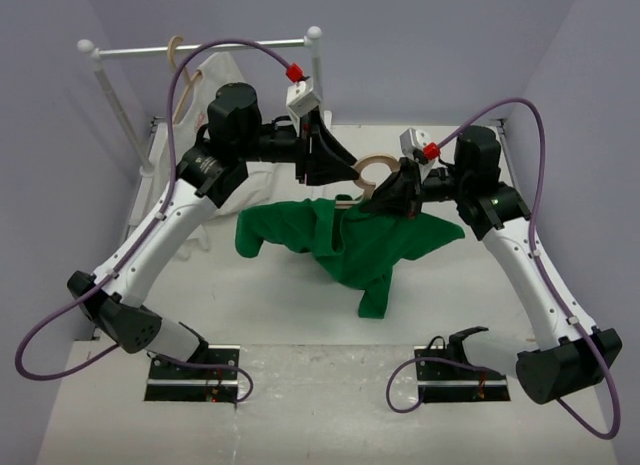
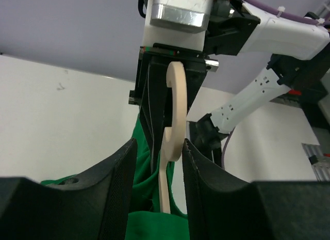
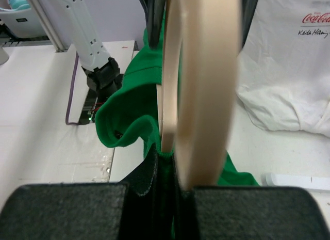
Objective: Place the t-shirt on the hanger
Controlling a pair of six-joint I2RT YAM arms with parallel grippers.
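You have the bright green cloth t-shirt draped on the light tan wooden hanger above the worktop; right end effector clamps its neck, left end effector stands parted astride it; straightening likely remains

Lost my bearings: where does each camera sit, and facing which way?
Top external: above and behind the bases, looking down at both arms, hanger and green t-shirt.
Left wrist: behind the left gripper, facing the right gripper clamping the hanger; own fingers flank it.
Right wrist: behind the right gripper, looking along the hanger to the left arm and white t-shirt; own fingers below.
Shared: all show hanger and green t-shirt.
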